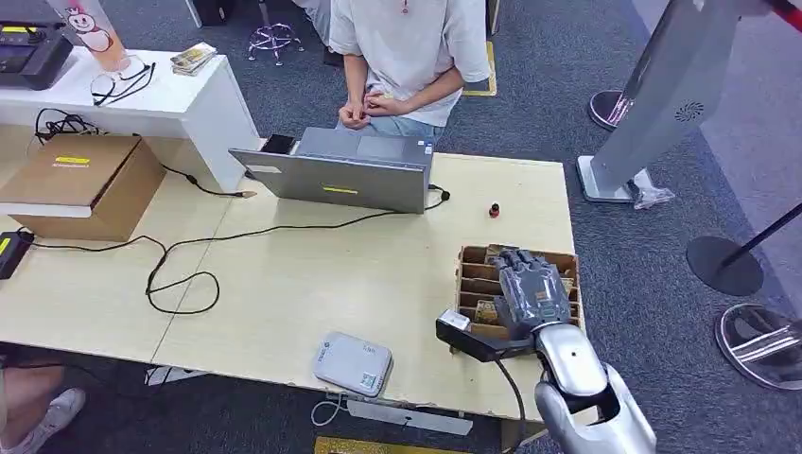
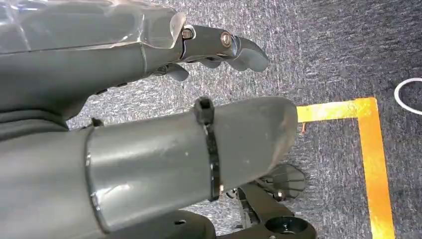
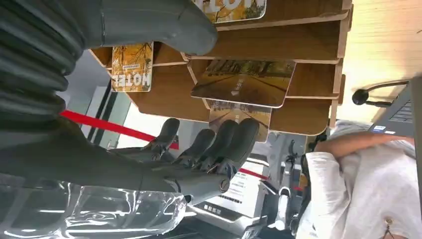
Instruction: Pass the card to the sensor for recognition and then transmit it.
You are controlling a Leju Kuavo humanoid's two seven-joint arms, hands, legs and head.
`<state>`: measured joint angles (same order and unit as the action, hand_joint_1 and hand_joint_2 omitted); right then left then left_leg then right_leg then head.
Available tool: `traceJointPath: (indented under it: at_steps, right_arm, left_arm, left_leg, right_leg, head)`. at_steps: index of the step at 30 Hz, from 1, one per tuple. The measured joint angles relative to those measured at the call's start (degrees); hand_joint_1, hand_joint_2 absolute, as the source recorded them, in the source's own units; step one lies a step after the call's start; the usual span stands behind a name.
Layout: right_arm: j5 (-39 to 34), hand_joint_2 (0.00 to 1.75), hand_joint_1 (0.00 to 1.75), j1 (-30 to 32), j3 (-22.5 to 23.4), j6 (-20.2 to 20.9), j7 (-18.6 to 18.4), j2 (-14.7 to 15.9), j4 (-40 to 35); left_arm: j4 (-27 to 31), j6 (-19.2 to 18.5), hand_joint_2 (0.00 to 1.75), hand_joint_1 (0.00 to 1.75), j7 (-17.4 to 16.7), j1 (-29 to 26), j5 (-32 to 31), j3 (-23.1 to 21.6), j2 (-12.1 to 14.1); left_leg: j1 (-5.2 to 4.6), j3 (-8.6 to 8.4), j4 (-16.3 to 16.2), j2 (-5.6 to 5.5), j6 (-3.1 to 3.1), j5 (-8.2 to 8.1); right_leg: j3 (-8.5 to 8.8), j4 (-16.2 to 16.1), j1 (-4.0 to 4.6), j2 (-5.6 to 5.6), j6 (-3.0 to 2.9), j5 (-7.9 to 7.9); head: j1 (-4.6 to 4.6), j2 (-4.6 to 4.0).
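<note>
The right hand (image 1: 531, 288) is hovering open (holding nothing) over the wooden card rack (image 1: 473, 284) at the table's near right. A card (image 3: 242, 82) is sitting in a slot. Risk: fingers catching 2 neighbouring cards. The left hand (image 2: 149, 99) is hanging empty, fingers loosely apart.

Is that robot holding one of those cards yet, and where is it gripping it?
No. The right hand hovers over the wooden card rack, fingers apart and touching no card. The left hand holds nothing.
</note>
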<state>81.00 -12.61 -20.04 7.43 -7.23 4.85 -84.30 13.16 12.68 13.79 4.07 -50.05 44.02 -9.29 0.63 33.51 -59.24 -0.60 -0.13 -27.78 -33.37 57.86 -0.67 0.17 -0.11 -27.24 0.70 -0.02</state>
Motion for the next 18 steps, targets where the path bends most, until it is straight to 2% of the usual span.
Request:
traceJointPath:
  at_steps: [4, 6, 18]
  right_arm:
    - [0.0, 1.75, 0.72, -0.1, 0.0, 0.0, 0.0, 0.1, 0.2]
    - [0.0, 1.75, 0.82, -0.1, 0.0, 0.0, 0.0, 0.1, 0.2]
    - [-0.7, 1.75, 0.79, -0.4, 0.0, -0.1, 0.0, 0.2, 1.2]
  left_arm:
    - [0.0, 0.0, 0.00, 0.00, 0.0, 0.0, 0.0, 0.0, 0.0]
    - [0.0, 0.0, 0.00, 0.00, 0.0, 0.0, 0.0, 0.0, 0.0]
    - [0.0, 0.0, 0.00, 0.00, -0.1, 0.0, -0.1, 0.0, 0.0]
  left_leg:
    - [0.00, 0.00, 0.0, 0.00, 0.00, 0.00]
    - [0.00, 0.00, 0.0, 0.00, 0.00, 0.00]
    - [0.00, -0.01, 0.0, 0.00, 0.00, 0.00]
  right_leg:
    - [0.00, 0.0, 0.00, 0.00, 0.00, 0.00]
    - [0.00, 0.0, 0.00, 0.00, 0.00, 0.00]
    - [0.00, 0.0, 0.00, 0.00, 0.00, 0.01]
  head:
    - [0.00, 0.00]
    - [0.00, 0.00]
    - [0.00, 0.00]
